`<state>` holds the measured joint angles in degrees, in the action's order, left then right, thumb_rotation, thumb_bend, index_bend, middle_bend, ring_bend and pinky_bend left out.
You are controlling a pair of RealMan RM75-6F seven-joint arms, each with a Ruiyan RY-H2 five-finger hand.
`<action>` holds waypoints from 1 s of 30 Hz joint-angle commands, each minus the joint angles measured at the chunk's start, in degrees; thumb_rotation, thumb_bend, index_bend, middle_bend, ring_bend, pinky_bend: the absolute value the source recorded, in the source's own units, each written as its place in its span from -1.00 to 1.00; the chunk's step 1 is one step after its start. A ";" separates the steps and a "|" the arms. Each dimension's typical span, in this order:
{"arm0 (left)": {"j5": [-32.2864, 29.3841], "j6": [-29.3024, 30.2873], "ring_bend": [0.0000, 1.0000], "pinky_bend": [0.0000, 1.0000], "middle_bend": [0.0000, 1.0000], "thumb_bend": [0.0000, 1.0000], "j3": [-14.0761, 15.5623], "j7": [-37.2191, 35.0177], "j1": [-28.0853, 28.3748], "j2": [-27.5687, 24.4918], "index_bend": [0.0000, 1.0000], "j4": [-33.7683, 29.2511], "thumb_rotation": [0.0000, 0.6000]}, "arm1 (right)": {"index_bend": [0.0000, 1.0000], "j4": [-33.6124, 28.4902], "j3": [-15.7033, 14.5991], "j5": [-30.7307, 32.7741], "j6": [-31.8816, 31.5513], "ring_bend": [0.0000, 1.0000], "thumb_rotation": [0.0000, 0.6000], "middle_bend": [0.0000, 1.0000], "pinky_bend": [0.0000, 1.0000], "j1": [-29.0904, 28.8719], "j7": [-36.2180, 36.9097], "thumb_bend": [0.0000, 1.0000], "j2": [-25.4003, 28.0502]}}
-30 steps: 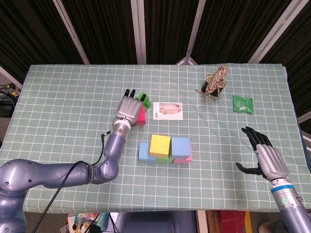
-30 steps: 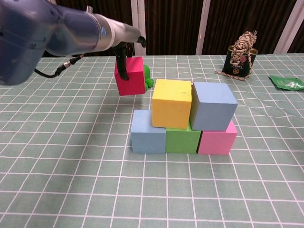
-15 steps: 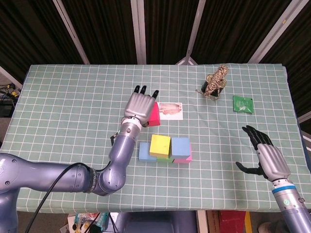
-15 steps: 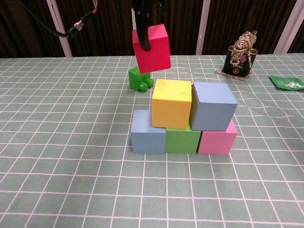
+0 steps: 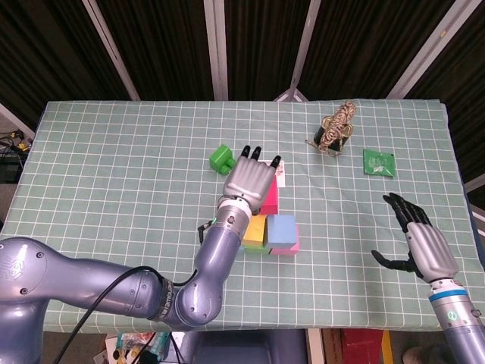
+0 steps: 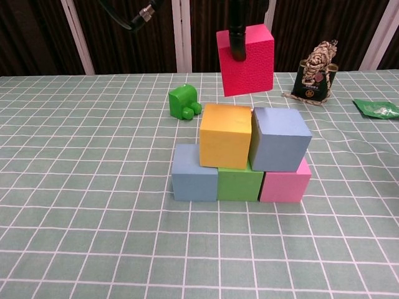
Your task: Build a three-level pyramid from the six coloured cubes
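On the checked table [image 5: 114,174], the left hand [image 5: 248,180] is gripping a red cube [image 6: 245,60] above five stacked cubes [image 6: 242,156]; the right hand [image 5: 418,241] (fingers spread) is hovering nearby, holding nothing.

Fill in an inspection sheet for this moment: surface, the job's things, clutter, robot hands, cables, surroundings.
Surface: table under a green checked cloth.
Job's things: bottom row of blue cube, green cube and pink cube; yellow cube and grey-blue cube on top; red cube held in the air above them, not yet placed.
Clutter: small green toy, rope bundle, green packet, a printed card mostly hidden behind the left robot hand.
Robot hands: left robot hand grips the red cube; right robot hand open, holding nothing.
Cables: black cable along the left arm.
Surroundings: dark slatted wall with pale struts.
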<state>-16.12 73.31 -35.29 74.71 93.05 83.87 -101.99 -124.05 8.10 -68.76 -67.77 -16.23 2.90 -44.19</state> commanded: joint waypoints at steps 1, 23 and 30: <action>-1.25 -0.28 -1.00 -0.94 -0.21 -0.32 -0.63 0.03 0.95 0.66 -0.96 0.09 1.00 | -1.00 0.00 0.00 0.04 0.11 -1.00 1.00 -1.00 -1.00 -0.04 0.01 -0.47 0.05; -10.88 3.45 -1.00 -0.94 -0.19 -0.31 -2.16 7.01 8.16 1.98 -0.99 0.20 1.00 | -1.00 0.05 0.16 -0.13 0.41 -1.00 1.00 -1.00 -1.00 -0.05 0.90 -0.47 0.41; -11.66 3.44 -1.00 -0.94 -0.20 -0.31 -2.10 7.38 8.24 2.34 -0.99 0.27 1.00 | -1.00 -0.18 0.09 -0.48 0.27 -1.00 1.00 -1.00 -1.00 0.04 0.81 -0.47 0.44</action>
<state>-27.72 76.71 -37.46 81.99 101.26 86.16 -101.70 -124.23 8.19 -69.25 -67.50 -16.20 3.71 -43.75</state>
